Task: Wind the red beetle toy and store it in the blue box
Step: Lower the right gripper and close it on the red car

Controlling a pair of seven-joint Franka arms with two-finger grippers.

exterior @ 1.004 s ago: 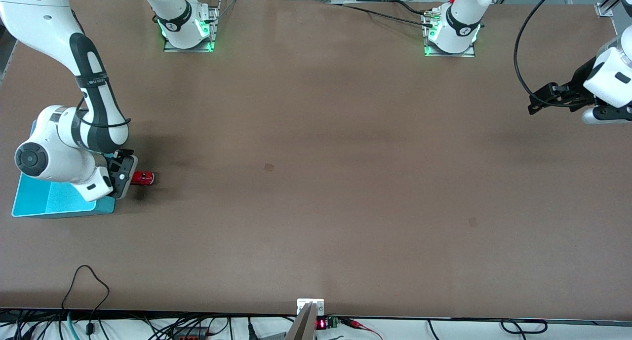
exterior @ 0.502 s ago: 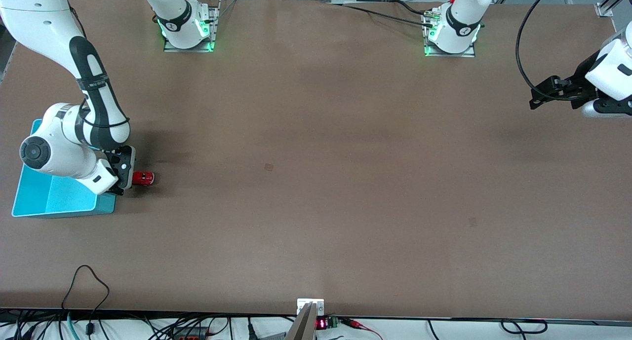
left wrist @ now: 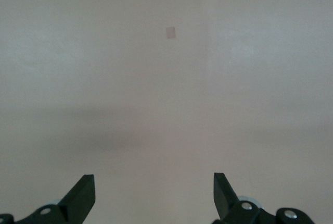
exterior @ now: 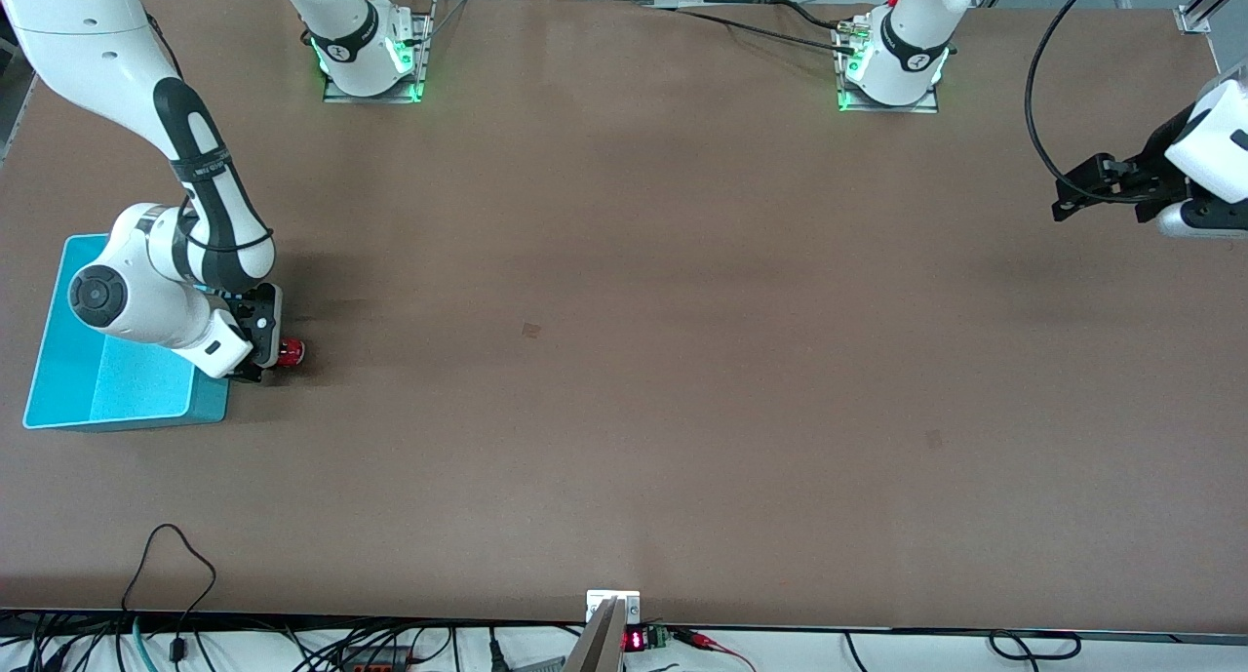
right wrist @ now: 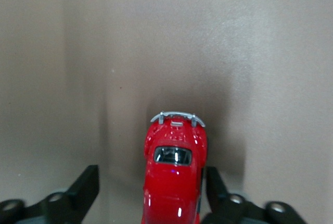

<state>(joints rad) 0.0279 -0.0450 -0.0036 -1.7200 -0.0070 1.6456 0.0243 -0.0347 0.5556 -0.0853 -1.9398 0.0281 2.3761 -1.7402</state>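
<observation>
The red beetle toy [exterior: 291,352] stands on the brown table beside the blue box [exterior: 210,406], at the right arm's end. My right gripper [exterior: 270,345] is low over the toy, open, with the toy between its fingers. In the right wrist view the toy [right wrist: 174,182] lies between the jaws of my right gripper [right wrist: 151,176]: one finger is close against its side, the other stands apart. My left gripper [exterior: 1068,199] is open and empty, held above the table at the left arm's end, where that arm waits. It also shows in the left wrist view [left wrist: 154,185].
The blue box holds nothing that I can see; the right arm's wrist [exterior: 156,301] hangs over part of it. Two small square marks [exterior: 531,330] [exterior: 934,439] lie on the table top. Cables run along the table edge nearest the front camera.
My right gripper has come down over the toy, which now sits between its fingers. The toy has stayed put. The left arm has stayed in place.
</observation>
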